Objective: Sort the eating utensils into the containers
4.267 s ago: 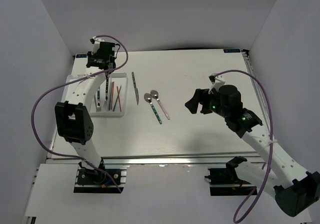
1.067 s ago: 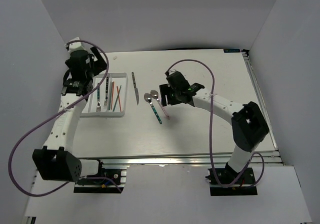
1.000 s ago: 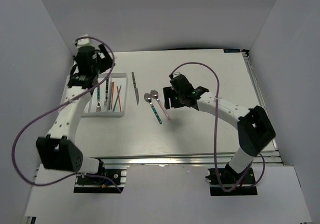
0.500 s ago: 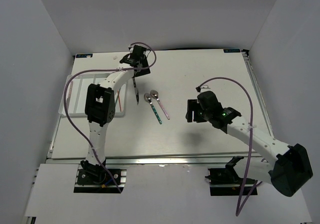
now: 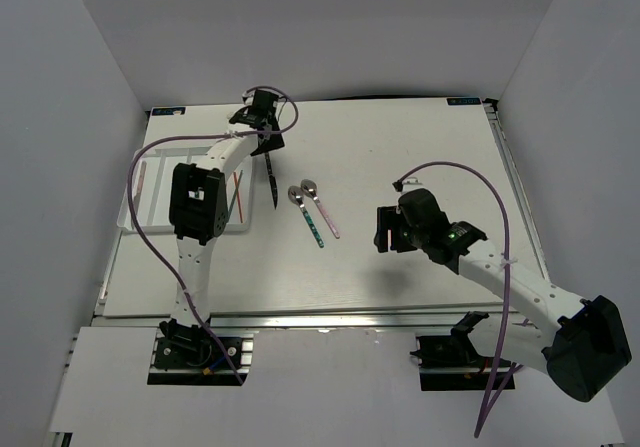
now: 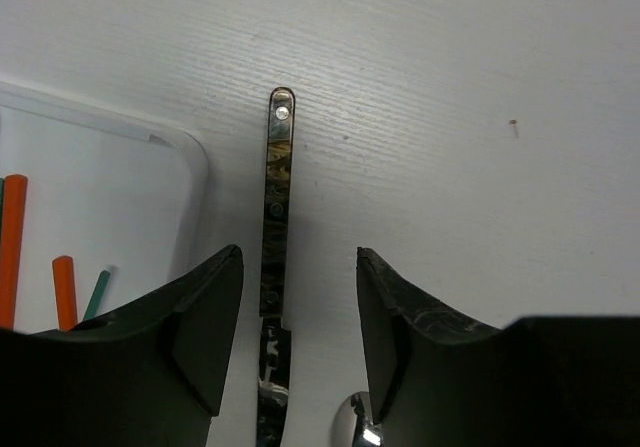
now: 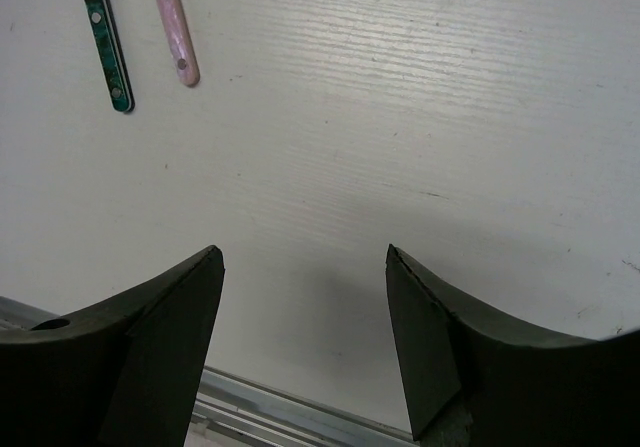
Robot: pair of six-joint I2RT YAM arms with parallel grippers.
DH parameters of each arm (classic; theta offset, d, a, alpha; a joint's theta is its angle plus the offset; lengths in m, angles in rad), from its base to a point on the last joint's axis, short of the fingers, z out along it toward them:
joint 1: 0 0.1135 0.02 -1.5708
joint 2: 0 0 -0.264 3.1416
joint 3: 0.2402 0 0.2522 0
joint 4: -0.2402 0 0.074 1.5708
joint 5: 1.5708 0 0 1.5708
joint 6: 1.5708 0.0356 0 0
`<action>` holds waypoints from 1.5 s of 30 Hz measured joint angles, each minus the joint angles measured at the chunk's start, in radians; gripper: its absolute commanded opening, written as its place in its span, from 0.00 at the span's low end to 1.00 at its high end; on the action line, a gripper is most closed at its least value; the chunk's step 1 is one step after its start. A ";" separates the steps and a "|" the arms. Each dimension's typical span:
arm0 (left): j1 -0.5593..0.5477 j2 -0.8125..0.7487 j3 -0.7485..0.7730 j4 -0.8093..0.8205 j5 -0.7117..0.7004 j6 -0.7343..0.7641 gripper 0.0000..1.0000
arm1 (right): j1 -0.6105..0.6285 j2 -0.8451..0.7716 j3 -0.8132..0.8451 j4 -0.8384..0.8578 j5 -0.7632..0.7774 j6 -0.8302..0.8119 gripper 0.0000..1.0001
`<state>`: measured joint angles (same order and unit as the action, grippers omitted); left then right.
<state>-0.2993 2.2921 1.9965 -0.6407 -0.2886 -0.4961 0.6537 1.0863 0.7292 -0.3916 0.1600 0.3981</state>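
The left gripper (image 6: 297,257) stands partly open, holding nothing, its two dark fingers (image 6: 205,317) straddling the dark-handled knife (image 6: 275,207) with a gap on each side, the handle nearer the left-hand finger in the wrist view. The knife lies flat on the white desk (image 6: 480,87), its riveted handle end pointing away from the gripper toward the far edge and its blade running back under the wrist. Just beside the handle is the rounded corner of the white tray (image 6: 195,157), apart from the knife; orange chopsticks (image 6: 12,247) and a green one (image 6: 97,292) lie inside it. The right gripper (image 7: 303,257) is open wide and empty, hanging over bare desk nearer the front edge, well apart from the tray. Between the two grippers a teal-handled spoon (image 5: 309,217) and a pink-handled spoon (image 5: 323,210) lie side by side on the desk, bowls toward the far side, just right of the knife's blade.
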 measured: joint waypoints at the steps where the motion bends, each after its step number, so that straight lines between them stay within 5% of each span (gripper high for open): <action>1: 0.005 0.005 -0.010 0.005 0.008 0.002 0.58 | 0.000 0.000 -0.002 0.000 -0.006 -0.002 0.71; 11: 0.033 0.075 -0.069 0.058 0.054 0.024 0.47 | 0.000 0.000 -0.002 0.000 -0.035 -0.010 0.71; 17: 0.039 0.068 -0.103 0.124 0.064 0.033 0.23 | 0.000 -0.008 -0.002 -0.001 -0.040 -0.014 0.71; 24: 0.042 0.076 -0.081 0.112 0.111 0.070 0.14 | 0.000 -0.046 -0.002 -0.001 -0.044 -0.018 0.70; 27: 0.040 0.095 -0.041 0.082 0.130 0.105 0.00 | 0.000 -0.056 -0.002 -0.002 -0.047 -0.020 0.70; 45: -0.017 -0.058 0.088 -0.071 0.182 0.386 0.00 | 0.000 -0.087 -0.002 -0.003 -0.053 -0.044 0.70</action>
<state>-0.3164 2.2345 2.0842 -0.7116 -0.1062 -0.1097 0.6537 0.9997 0.7269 -0.3950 0.1066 0.3542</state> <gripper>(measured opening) 0.213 0.701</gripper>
